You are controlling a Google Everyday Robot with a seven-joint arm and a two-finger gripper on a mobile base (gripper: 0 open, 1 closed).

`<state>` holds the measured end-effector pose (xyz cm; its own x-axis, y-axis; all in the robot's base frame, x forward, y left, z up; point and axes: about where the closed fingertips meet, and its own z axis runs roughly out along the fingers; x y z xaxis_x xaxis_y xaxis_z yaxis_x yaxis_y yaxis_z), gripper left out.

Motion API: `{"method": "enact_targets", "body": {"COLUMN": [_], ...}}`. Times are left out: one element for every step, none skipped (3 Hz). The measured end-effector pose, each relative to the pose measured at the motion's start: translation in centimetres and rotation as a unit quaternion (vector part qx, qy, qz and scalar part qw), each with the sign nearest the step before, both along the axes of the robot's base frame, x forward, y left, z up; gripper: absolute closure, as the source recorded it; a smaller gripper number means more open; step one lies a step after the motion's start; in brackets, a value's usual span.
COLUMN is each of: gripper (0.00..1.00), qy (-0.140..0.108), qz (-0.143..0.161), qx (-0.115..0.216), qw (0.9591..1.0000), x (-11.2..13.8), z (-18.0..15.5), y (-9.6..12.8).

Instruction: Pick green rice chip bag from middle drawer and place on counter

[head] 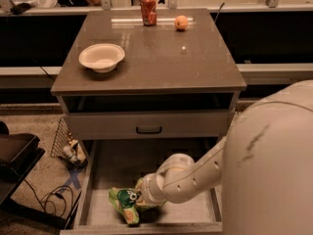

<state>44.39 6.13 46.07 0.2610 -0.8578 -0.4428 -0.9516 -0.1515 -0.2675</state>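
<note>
The green rice chip bag (125,202) hangs from my gripper just above the floor of the open middle drawer (103,171), near its front edge. My gripper (141,197) is down in the drawer at the bag's right side, holding it, at the end of my white arm (195,173). The gripper's tip is mostly hidden behind the wrist and the bag. The counter (161,62) is the brown-grey slab on top of the cabinet.
A white bowl (101,57) stands on the counter's left, a red soda can (148,9) and an orange (181,22) at its back. A closed drawer with a black handle (148,129) sits above the open one. A wire basket (68,146), cables and a black case are on the floor at left.
</note>
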Motion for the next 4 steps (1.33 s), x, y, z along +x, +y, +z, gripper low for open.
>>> {"method": "enact_targets", "body": {"gripper": [1.00, 1.00, 1.00, 1.00], "qy": [-0.029, -0.061, -0.106, -0.128], "qz": [-0.040, -0.054, -0.062, -0.061], "qx": [0.058, 0.070, 0.062, 0.026], "qw": [0.9971, 0.9942, 0.9905, 0.9895], "x": [-1.2, -1.1, 0.1, 1.3], "z": [6.1, 11.1, 15.8, 16.6], "y": [-3.7, -6.4, -8.4, -8.7]}}
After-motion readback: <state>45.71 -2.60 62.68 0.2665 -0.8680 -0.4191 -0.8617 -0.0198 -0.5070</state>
